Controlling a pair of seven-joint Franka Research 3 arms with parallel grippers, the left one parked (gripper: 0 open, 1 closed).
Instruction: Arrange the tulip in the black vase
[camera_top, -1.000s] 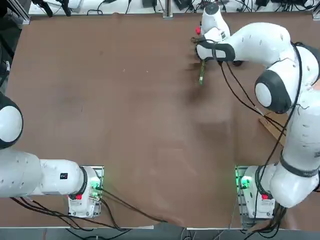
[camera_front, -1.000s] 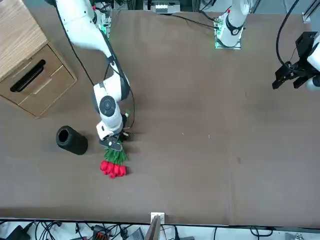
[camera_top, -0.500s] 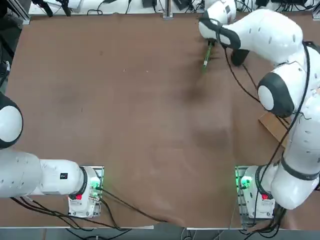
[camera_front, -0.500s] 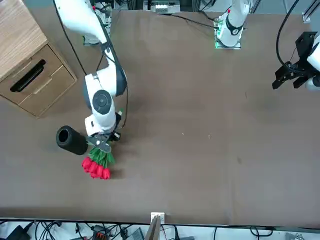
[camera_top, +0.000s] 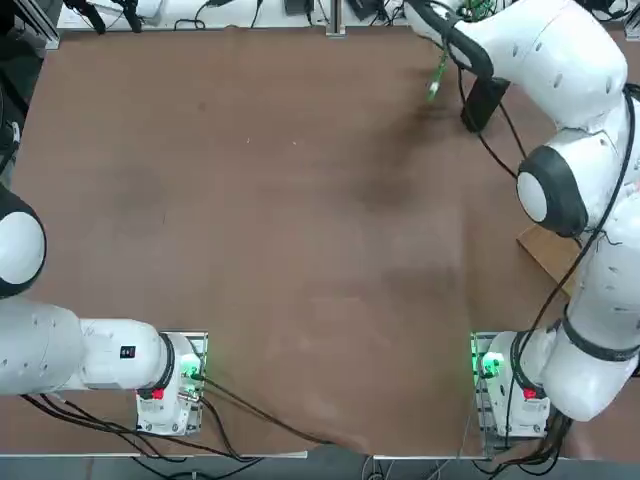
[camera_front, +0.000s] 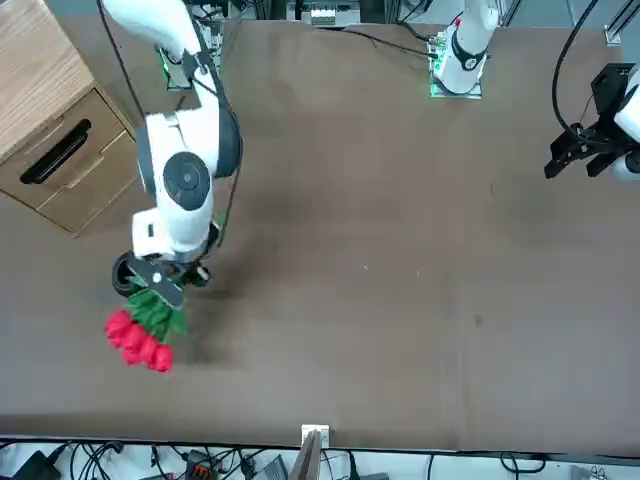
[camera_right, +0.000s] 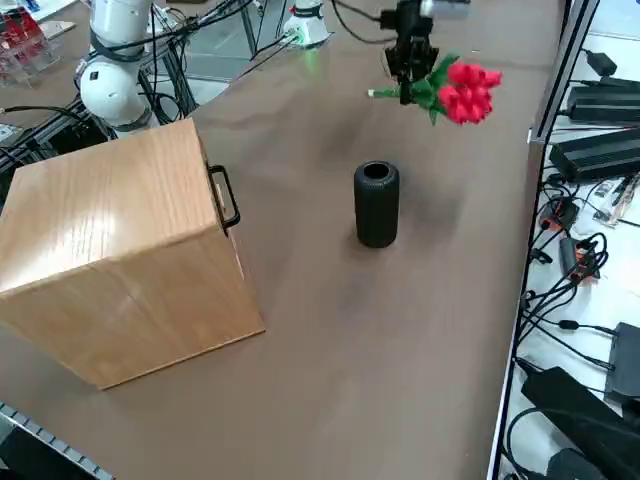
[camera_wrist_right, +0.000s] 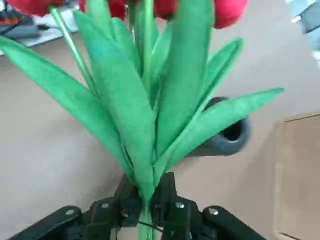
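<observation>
Brown table, right gripper lifted tulip higher, nearer black vase

tulip: bright red blooms, green leaves, thin green stems
black vase: matte black all over, dark inside the mouth
right gripper: black fingers and black body, with the green stems pinched between them
right arm: glossy white shells, dark grey joint rings, black cables trailing along it
table: plain brown, no pattern
wooden cabinet: light wood with visible grain, black handle
arm bases: green lights glowing, red spots beside them
</observation>
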